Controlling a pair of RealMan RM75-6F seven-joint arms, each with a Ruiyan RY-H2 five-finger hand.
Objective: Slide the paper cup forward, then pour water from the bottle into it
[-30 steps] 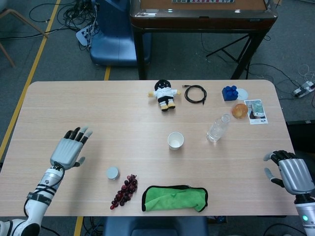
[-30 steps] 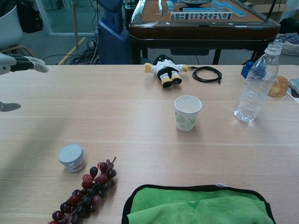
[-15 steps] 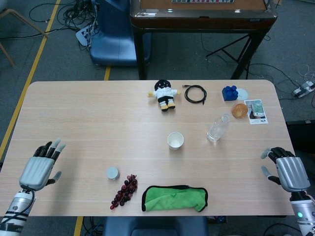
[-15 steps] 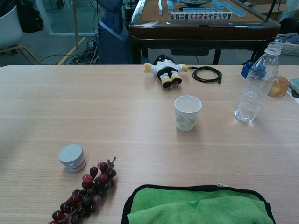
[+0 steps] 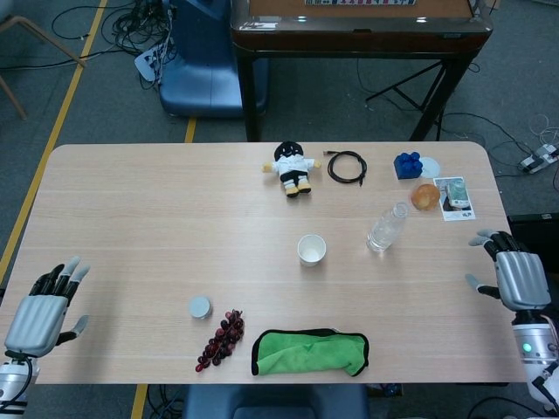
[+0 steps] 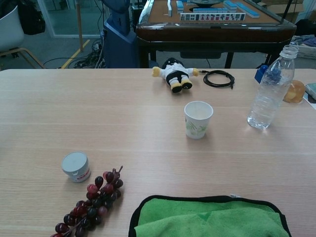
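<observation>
Head view: paper cup (image 5: 311, 249) mid-table, upright; right hand (image 5: 519, 279) nearer than left hand (image 5: 37, 314); both hands' fingers spread, empty.

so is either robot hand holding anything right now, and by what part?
Nothing is held. The left robot hand and right robot hand are both empty with fingers apart at the table's edges, well away from the paper cup and bottle.

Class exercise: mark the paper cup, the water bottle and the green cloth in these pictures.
paper cup (image 6: 198, 122): chest view, on its printed side wall.
water bottle (image 6: 269, 96): chest view, on its clear body.
green cloth (image 5: 310, 351): head view, on the middle of the fabric.
</observation>
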